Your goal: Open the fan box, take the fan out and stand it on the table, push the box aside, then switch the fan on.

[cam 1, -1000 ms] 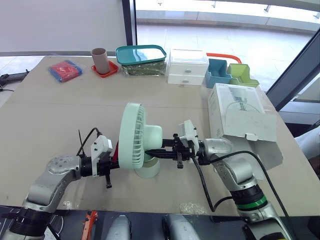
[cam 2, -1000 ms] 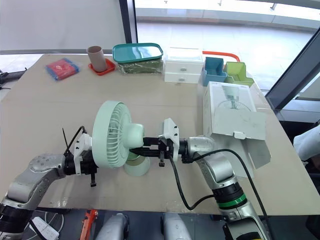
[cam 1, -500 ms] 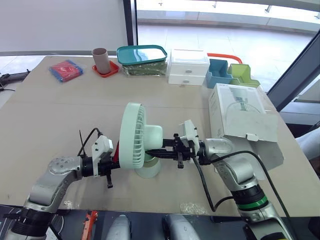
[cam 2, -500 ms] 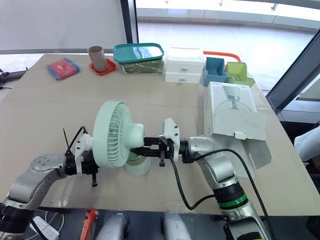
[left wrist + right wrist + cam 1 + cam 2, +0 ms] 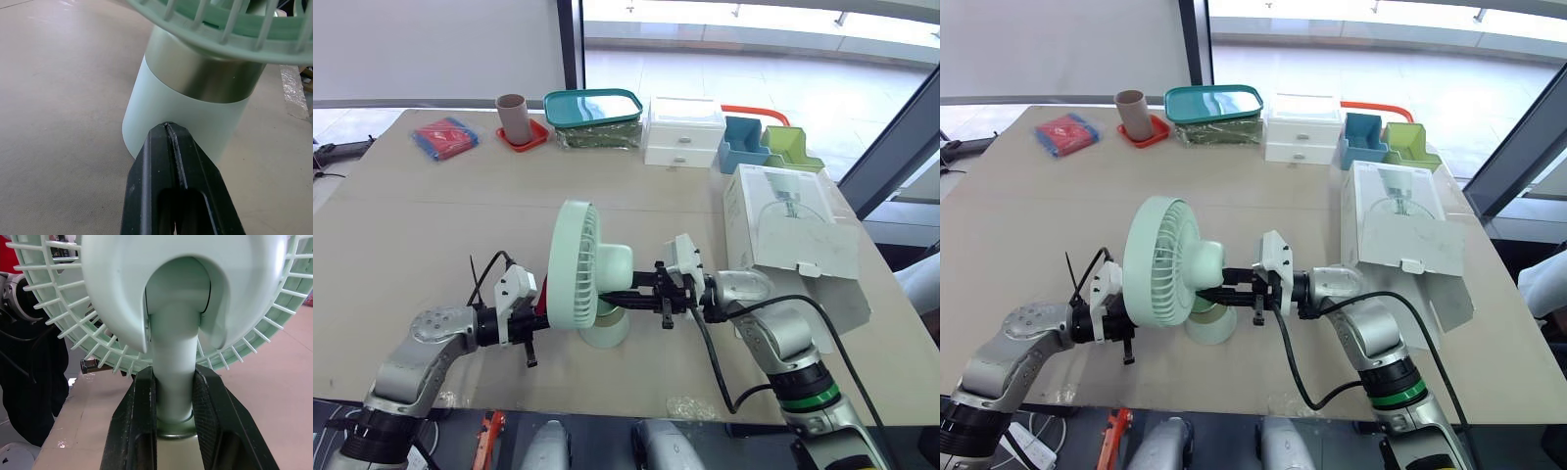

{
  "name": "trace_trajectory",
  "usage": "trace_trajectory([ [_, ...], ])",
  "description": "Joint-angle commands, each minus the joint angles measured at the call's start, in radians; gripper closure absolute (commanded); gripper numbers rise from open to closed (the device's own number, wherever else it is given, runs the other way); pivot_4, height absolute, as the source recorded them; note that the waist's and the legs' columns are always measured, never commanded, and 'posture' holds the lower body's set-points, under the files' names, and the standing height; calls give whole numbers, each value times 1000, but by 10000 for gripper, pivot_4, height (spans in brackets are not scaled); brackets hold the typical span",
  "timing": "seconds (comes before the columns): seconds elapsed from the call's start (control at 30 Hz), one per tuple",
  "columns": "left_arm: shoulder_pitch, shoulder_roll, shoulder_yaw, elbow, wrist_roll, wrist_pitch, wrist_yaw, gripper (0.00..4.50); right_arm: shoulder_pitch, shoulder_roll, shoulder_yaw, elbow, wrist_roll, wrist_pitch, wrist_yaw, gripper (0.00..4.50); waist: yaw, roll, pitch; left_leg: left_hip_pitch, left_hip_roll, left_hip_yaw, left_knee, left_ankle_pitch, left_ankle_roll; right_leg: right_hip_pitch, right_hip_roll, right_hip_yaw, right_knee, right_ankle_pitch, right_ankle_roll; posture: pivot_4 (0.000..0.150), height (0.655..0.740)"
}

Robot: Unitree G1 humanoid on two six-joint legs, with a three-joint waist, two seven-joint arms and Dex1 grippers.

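Right claw (image 5: 174, 378) clamped round fan (image 5: 576, 284) at the neck, left claw (image 5: 168, 128) closed, tips against its base: unchanged for 1 second. Stood on worktop (image 5: 431, 225), box (image 5: 788, 230) aside; probably only switching on left.

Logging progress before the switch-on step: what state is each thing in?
fan: out of its box, upright on the table
fan box: lying flat, flap open
left claw: shut, tips against the fan's base
right claw: shut on the fan's neck
drawer unit: drawers closed
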Motion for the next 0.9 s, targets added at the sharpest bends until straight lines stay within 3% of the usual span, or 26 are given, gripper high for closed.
trace_trajectory([
  [0.03,-12,-11,-35,-34,-14,1,-20,44301,-3,2,3,-36,9,-1,-4,40405,0,0,0,0,0,0,0,0,0,0,0,0,0,0,0,1500,7400],
  [0.57,-14,-6,-24,-47,-19,7,-24,44301,-3,2,2,-23,5,-8,-1,40405,0,0,0,0,0,0,0,0,0,0,0,0,0,0,0,1500,7400],
  [0.9,25,94,129,-60,-87,-20,-85,44301,-56,-3,-47,-48,34,-5,-15,40405,-1,0,0,0,1,0,0,0,0,-1,1,0,0,0,0,1500,7400],
])
